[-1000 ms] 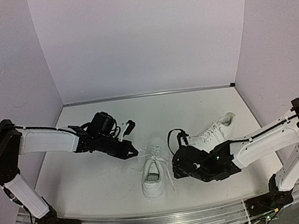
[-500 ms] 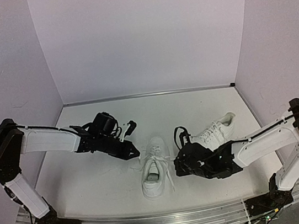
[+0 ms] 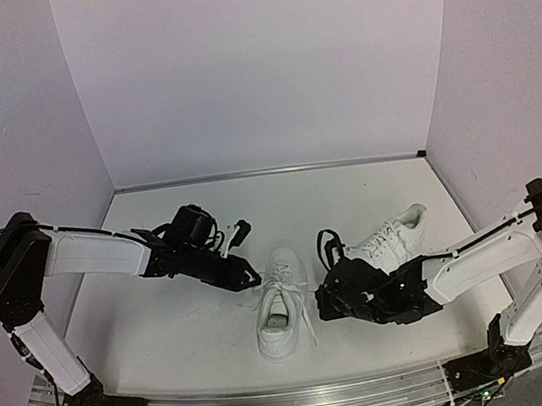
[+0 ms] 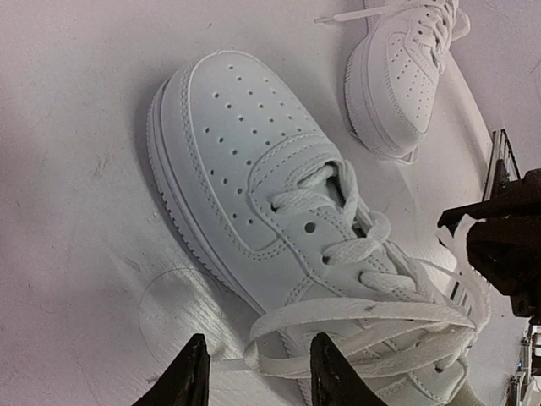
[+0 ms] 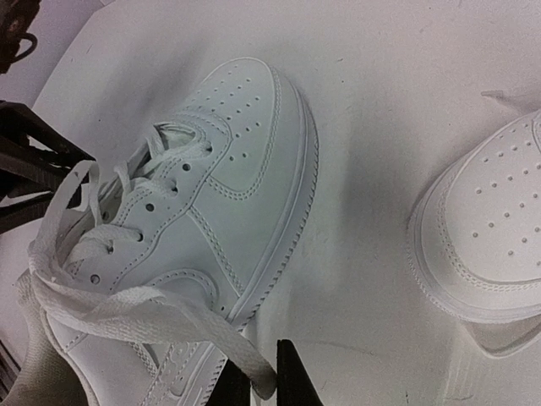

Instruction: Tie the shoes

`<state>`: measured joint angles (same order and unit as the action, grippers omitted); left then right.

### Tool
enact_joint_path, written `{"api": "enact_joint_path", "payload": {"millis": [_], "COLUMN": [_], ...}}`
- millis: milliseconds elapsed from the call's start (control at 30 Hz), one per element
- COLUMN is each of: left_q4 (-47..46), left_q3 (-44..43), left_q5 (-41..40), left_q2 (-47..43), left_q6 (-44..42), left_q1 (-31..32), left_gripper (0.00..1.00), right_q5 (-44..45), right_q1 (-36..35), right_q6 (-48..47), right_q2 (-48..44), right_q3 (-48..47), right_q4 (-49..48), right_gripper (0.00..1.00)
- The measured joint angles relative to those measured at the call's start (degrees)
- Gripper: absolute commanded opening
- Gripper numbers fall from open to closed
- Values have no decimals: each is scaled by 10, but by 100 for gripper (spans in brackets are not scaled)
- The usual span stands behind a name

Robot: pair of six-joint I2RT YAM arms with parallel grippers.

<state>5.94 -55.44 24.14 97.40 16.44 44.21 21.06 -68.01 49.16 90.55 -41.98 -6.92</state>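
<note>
High rear overview, plus two close wrist views (from opposite sides) on one common shoe (image 3: 282, 267)

White table (image 3: 168, 329), pale lilac walls (image 3: 261, 63) (three sides), aluminium rail (image 3: 279, 404) at near edge

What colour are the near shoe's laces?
White laces, matching the shoe; clearest in left wrist view.

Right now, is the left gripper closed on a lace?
No, the left gripper stands open, jaws apart either side of a loose lace.
</note>
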Motion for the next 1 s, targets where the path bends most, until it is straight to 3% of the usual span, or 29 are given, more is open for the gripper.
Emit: {"api": "enact_joint_path", "payload": {"millis": [167,533,1000], "left_q4": [1,-2,116], "left_q3": [-2,-32,-64], "left_q5": [1,-8,-201], "left_q2": [25,59,41], "left_q6": [0,13,-63], "left_q1": [0,4,17], "left_gripper": [46,46,46], "right_q5": [0,2,12], "right_q1": [0,2,2], "right_q6": [-1,2,16], "right_q2": [-8,-19,-61], "right_q3": [5,16,42], "right_q4": [-1,-4,-4], "right_gripper": [0,0,0]}}
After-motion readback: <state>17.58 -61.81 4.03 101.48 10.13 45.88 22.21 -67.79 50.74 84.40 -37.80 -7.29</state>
